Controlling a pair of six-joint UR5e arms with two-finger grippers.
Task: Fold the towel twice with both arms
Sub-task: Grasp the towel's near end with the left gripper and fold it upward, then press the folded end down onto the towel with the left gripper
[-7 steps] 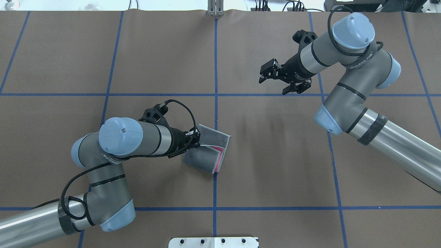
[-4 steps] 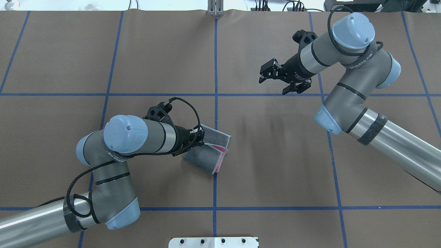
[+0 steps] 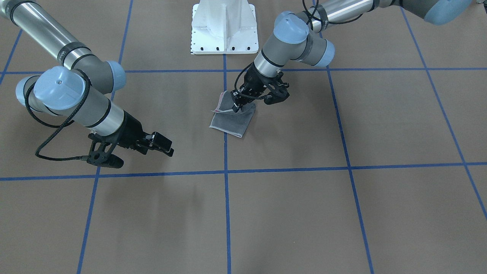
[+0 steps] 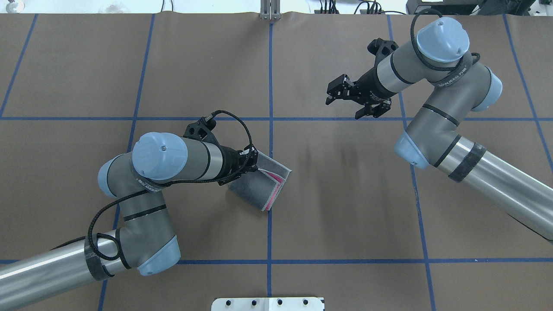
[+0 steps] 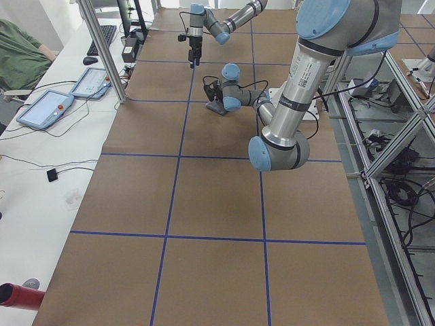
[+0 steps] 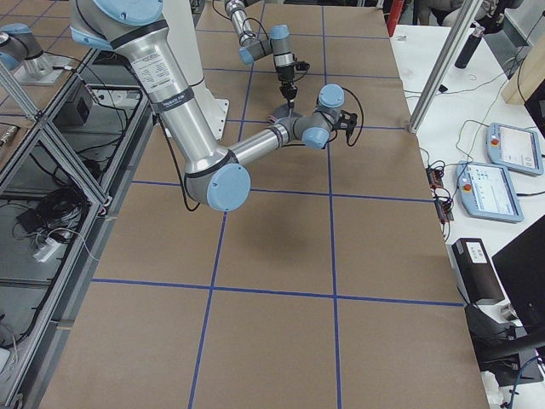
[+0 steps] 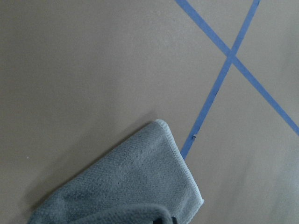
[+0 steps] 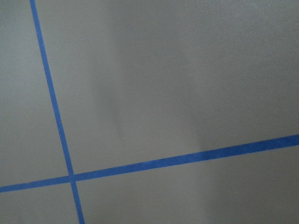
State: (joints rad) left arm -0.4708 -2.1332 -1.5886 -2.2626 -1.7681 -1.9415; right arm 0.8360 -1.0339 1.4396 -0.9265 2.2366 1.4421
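Observation:
The towel (image 4: 258, 190) lies folded near the table's middle, grey face up, with pink showing between its layers at the right edge. In the front-facing view the towel (image 3: 233, 121) has one layer raised at the corner nearest the robot. My left gripper (image 4: 254, 162) is shut on that edge, low over the cloth; it also shows as left gripper (image 3: 236, 105). The left wrist view shows the towel (image 7: 126, 186) with a grey stitched corner. My right gripper (image 4: 332, 96) hovers open and empty over the far right of the table, well away from the cloth, seen too as right gripper (image 3: 167, 146).
Blue tape lines (image 4: 270, 86) divide the brown table cover into squares. The white pedestal base (image 3: 224, 26) stands at the robot's edge. In the side view a bench with tablets (image 5: 51, 105) and a seated person (image 5: 20, 58) lies beyond the table's far edge.
My left arm has pushed forward and to the right, carrying the gripped towel edge that way; the towel has shifted slightly. The right arm has not moved.

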